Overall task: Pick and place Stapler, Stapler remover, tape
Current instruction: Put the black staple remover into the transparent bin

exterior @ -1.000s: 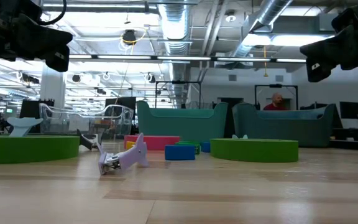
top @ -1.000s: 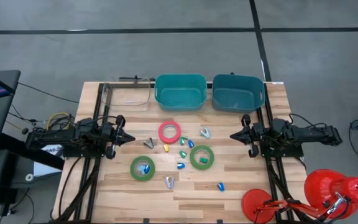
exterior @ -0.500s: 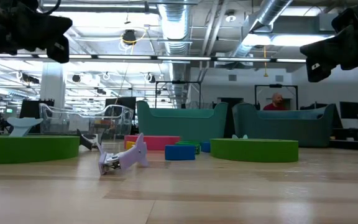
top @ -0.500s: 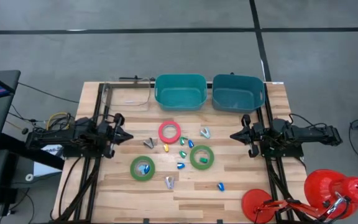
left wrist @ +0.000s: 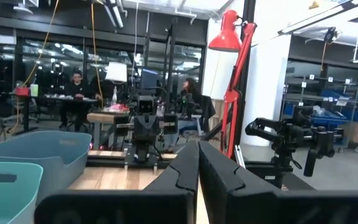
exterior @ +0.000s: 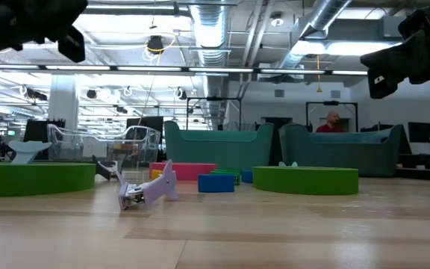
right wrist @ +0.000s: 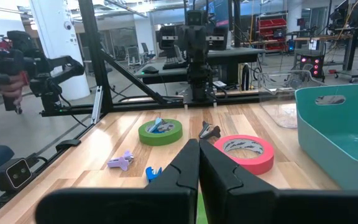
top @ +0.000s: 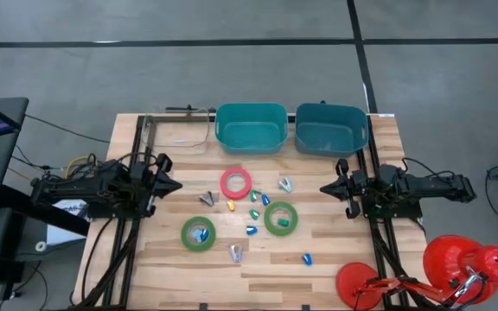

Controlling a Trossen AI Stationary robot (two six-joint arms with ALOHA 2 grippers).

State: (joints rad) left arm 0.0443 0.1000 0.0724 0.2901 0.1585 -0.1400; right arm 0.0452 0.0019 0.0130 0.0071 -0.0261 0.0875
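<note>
A pink-red tape roll (top: 236, 183) and two green tape rolls (top: 198, 233) (top: 281, 218) lie flat mid-table. Among them lie small staple removers, one grey (top: 207, 199), one lavender (top: 235, 252) and one pale (top: 285, 184). Tiny blue, green and yellow staplers (top: 253, 212) lie scattered there too. My left gripper (top: 178, 185) hovers shut at the table's left, tipped a little upward. My right gripper (top: 322, 189) hovers shut and level at the table's right. Neither is over any object.
Two teal bins (top: 251, 127) (top: 331, 130) stand side by side at the far edge. A clear plastic holder (top: 180, 130) sits at the far left. A red lamp (top: 465, 263) stands on the table at the near right corner. A person sits in the room behind.
My left gripper has risen and tipped its shut fingers upward; in the low view it climbs toward the top edge. My right gripper and all objects have kept still.
</note>
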